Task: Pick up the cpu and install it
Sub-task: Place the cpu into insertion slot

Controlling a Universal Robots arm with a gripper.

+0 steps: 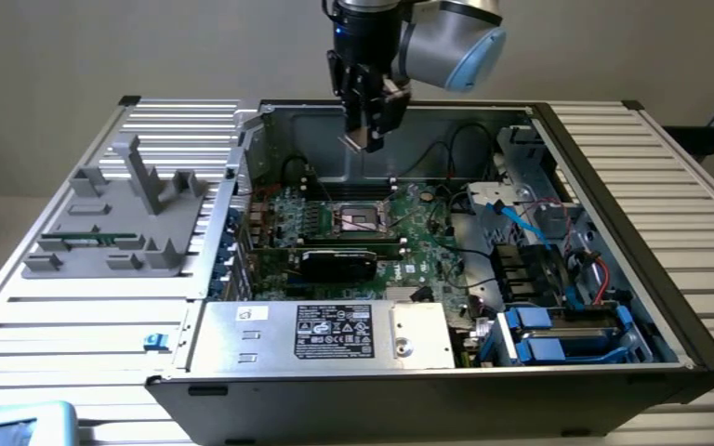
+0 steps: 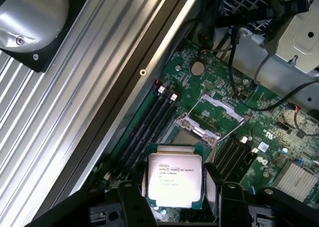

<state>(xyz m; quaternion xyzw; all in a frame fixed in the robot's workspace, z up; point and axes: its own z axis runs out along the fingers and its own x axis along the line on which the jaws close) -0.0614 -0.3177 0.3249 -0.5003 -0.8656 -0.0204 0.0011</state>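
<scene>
Silver-grey metal with printed lettering tops the cpu, which is gripped flat between the two dark fingers of the claw. The claw is closed partway, onto opposite edges of the chip, so that the chip fills the gap between the fingers.

In the exterior view the claw is seen hanging from the arm over the far part of the open computer case. The cpu is carried in the air, apart from the green circuit board below.

On that board the dark square socket with its metal bracket is seen near the chip, and a row of black memory slots lies just beside the socket. A silver box with a white label is set at the near side of the case.

The case is carried by a slatted metal table. A grey plastic holder stands on the table at the exterior view's left of the case.
</scene>
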